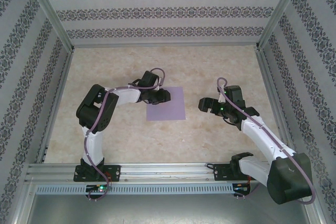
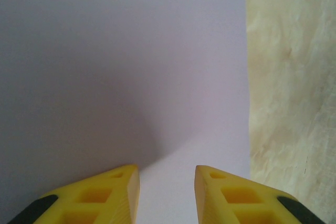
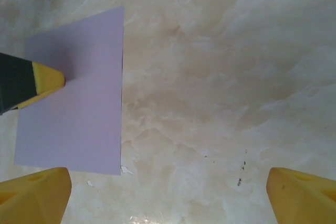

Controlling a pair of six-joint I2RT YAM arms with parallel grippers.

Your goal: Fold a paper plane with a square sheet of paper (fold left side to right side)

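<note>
The square sheet of paper (image 1: 169, 105) lies flat and unfolded on the marble table, pale lavender. My left gripper (image 1: 159, 97) is down over the sheet's left part. In the left wrist view its yellow fingertips (image 2: 123, 190) stand a narrow gap apart on the paper (image 2: 131, 66), with nothing pinched between them. My right gripper (image 1: 202, 104) hovers just right of the sheet, its jaws wide open over bare table. The right wrist view shows the sheet (image 3: 73, 124) at the left, with one left-gripper fingertip (image 3: 48, 80) resting on it. No paper plane shape is visible.
Patterned walls and a metal frame enclose the table (image 1: 105, 72). An aluminium rail (image 1: 157, 171) runs along the near edge by the arm bases. Tiny white scraps (image 3: 126, 170) lie at the sheet's near corner, and dark specks (image 3: 241, 169) mark the tabletop.
</note>
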